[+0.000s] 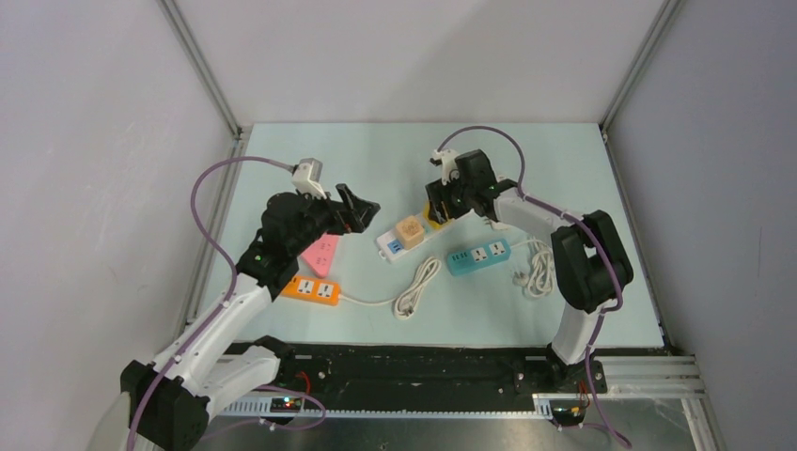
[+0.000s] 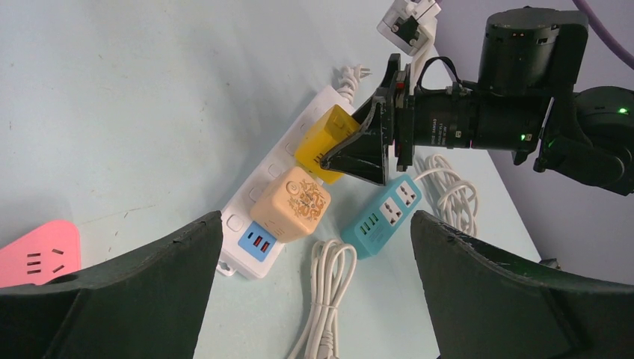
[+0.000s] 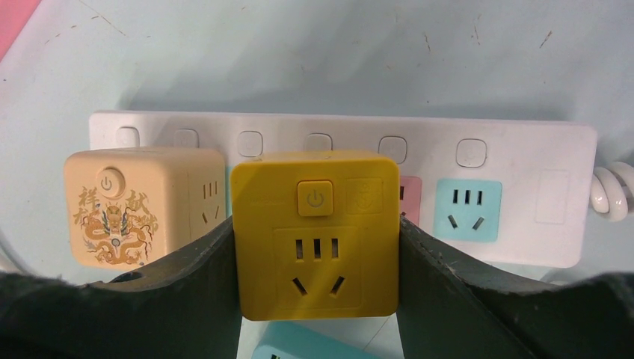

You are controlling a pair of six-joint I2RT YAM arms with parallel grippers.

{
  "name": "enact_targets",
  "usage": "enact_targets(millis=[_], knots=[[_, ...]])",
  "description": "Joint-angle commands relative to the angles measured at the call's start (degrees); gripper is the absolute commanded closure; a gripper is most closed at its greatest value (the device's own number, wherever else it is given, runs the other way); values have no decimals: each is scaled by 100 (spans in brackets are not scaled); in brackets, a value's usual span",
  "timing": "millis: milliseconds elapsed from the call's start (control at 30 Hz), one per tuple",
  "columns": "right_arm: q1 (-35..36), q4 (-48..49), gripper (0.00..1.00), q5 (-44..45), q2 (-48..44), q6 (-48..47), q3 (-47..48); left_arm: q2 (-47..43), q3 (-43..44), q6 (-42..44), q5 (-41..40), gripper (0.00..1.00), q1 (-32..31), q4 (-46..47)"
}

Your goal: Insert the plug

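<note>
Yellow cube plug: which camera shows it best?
The right wrist view: the yellow cube fills the middle, face-on, between the fingers of the right gripper. The left wrist view shows it at an angle, partly behind that gripper. From above, only a yellow sliver shows.

Robotics lab test cell. Pale surface (image 1: pixel 376 150) boxed by white panels (image 1: pixel 94 141) on aluminium framing (image 1: pixel 202 70); black mounting rail (image 1: pixel 423 368) at front.

Mid-table: long strip (image 1: pixel 387 246), angled, carrying end cube (image 1: pixel 409 231); middle cube (image 3: pixel 315 232) held above strip by right gripper. Short strip (image 1: pixel 477 256) just right. Toward left edge: near strip (image 1: pixel 311 289), far strip (image 1: pixel 321 254) just behind it.
</note>
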Motion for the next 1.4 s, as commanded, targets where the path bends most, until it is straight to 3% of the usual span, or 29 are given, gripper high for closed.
enact_targets(millis=[0,167,600,867,1367], knots=[[213,-115,100,342,33,39,-16,-62,-9,-27,75,0,34,152],[483,-96,100,1172,232,285,-63,-71,-23,-17,55,1,34,150],[741,714,100,1900,104,226,-1002,-87,-63,14,8,0,32,145],[818,1191,100,1885,81,299,-1596,-73,-71,27,1,0,35,152],[957,829,100,1835,558,722,-1602,-12,-67,28,20,0,31,148]])
